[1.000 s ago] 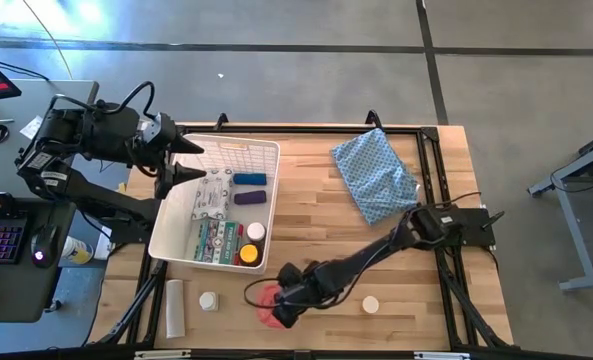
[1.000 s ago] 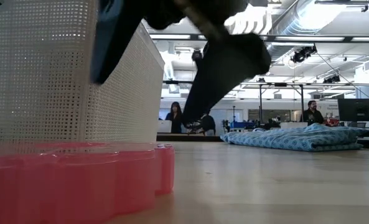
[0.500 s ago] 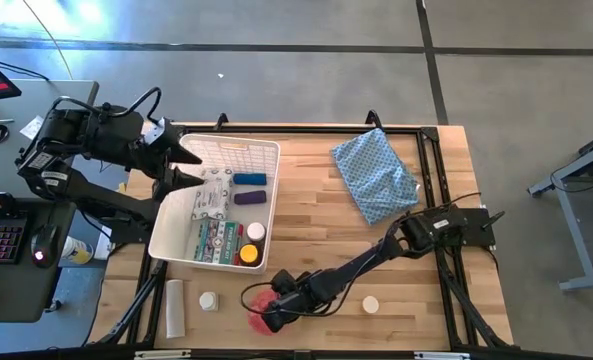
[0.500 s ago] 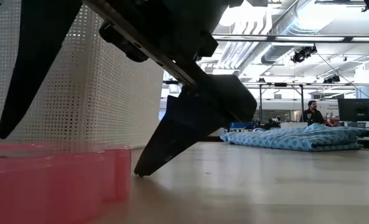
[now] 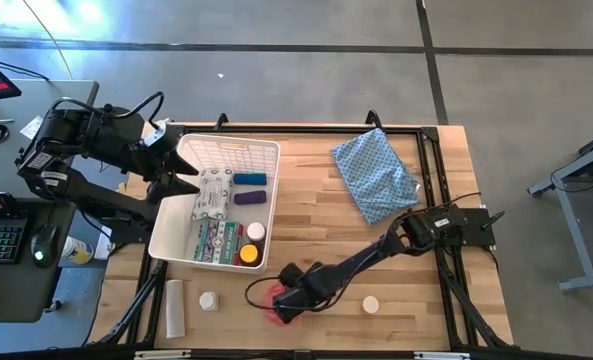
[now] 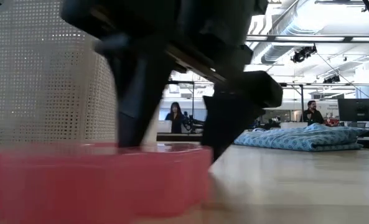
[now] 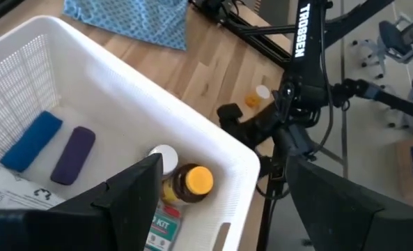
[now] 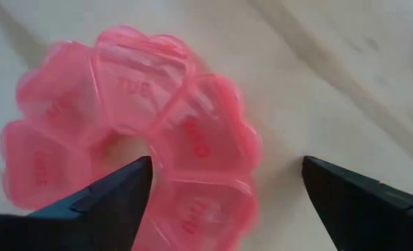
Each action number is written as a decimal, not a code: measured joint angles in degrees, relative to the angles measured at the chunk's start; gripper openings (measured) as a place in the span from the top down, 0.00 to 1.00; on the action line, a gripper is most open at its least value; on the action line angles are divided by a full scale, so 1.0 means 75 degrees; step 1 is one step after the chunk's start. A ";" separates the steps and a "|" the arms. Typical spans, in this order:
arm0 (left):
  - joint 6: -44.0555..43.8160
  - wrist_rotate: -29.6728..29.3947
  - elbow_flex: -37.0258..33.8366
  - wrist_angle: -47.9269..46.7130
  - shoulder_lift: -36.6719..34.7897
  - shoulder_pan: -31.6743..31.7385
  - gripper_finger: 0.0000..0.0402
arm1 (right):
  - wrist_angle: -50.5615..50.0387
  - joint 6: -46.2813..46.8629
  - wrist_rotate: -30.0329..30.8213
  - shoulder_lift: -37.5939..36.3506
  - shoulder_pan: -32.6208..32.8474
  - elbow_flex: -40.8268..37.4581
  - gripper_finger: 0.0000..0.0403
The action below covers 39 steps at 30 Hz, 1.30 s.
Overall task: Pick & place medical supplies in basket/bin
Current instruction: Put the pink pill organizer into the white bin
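A pink ring-shaped pill disc (image 5: 267, 300) (image 8: 192, 132) lies flat on the table near its front edge. My right gripper (image 5: 284, 306) (image 8: 226, 164) is open and down over the disc's right half. The white lattice bin (image 5: 274, 200) at the left holds a blue cylinder (image 5: 253, 180), a purple cylinder (image 5: 248, 197), printed packets (image 5: 213, 195), a white-capped jar (image 5: 255, 231) and an amber yellow-capped bottle (image 5: 247, 254). My left gripper (image 5: 188, 172) (image 7: 223, 167) hangs open above the bin's left rim, with nothing between its fingers. My right gripper comes steeply from above. One finger (image 8: 112, 195) is down at the disc's middle hole (image 8: 122, 150) and the other (image 8: 352, 202) stands outside the disc's rim (image 6: 196, 168), on the table's right side. The disc stays flat on the wood. Its own wall hides where the inner finger meets it.
A white-capped jar (image 5: 208, 300) and a white packet (image 5: 175, 307) lie left of the disc at the front edge. Another small jar (image 5: 371, 304) lies to its right. A blue patterned cloth (image 5: 376, 175) sits at the back right. Bare wood lies between bin and cloth.
My right gripper has come down onto the pink disc, staying open. The disc has slid a little toward the table's right edge. My left gripper has swung a little toward the front above the bin's left rim.
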 joint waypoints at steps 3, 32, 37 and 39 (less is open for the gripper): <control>-0.0005 0.0002 0.0000 0.0001 0.0003 0.0000 0.16 | -0.0650 0.0049 -0.0036 -0.0003 -0.0039 -0.0011 0.12; 0.1593 -0.0896 0.0000 0.0025 0.0003 0.0000 0.16 | -0.2443 0.0183 -0.0922 -0.1065 -0.0179 -0.0098 0.52; 0.1597 -0.0899 0.0000 0.0029 0.0009 0.0000 0.16 | -0.3003 0.0232 -0.0955 -0.1879 -0.0122 -0.0080 0.43; 0.1581 -0.0896 0.0000 0.0030 0.0009 0.0000 0.16 | -0.2969 0.0308 -0.0760 -0.2349 -0.0101 -0.0082 0.42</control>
